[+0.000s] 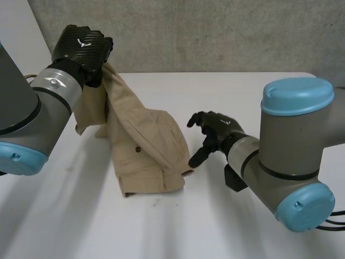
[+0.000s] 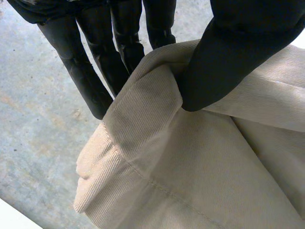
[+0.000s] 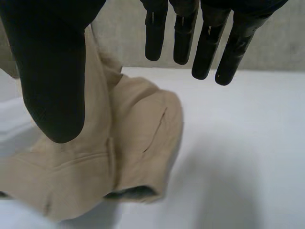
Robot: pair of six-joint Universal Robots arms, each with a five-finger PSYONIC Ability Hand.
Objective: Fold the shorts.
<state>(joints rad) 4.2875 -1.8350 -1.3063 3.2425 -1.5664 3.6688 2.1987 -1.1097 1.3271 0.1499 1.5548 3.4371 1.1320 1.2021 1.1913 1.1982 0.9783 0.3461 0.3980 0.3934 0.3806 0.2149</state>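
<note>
1. The left hand [image 1: 81, 46] is raised above the white table [image 1: 253, 91], at about ten o'clock from the table's middle. In its wrist view its thumb [image 2: 228, 62] and fingers [image 2: 81, 76] pinch a stitched hem of the beige shorts [image 1: 145, 145].
2. The shorts hang from that pinch as a tilted sheet and end in a rumpled heap on the table, toward nine o'clock of its middle. A small dark button [image 1: 138, 149] shows on the heap.
3. The right hand [image 1: 213, 132] sits at three o'clock of the heap, just beside its edge. Its digits are curled and half open and hold nothing. I cannot tell whether a fingertip touches the cloth.
4. One risk, as I judge it, is that the pinch takes only a narrow bit of hem. The cloth's weight could pull it free mid-carry and drop the fold crooked.
5. Nothing pins the heap, so swinging the hem over may drag the whole garment across the table instead of folding it.
6. Bunched layers underneath could get trapped and leave a lumpy fold.
</note>
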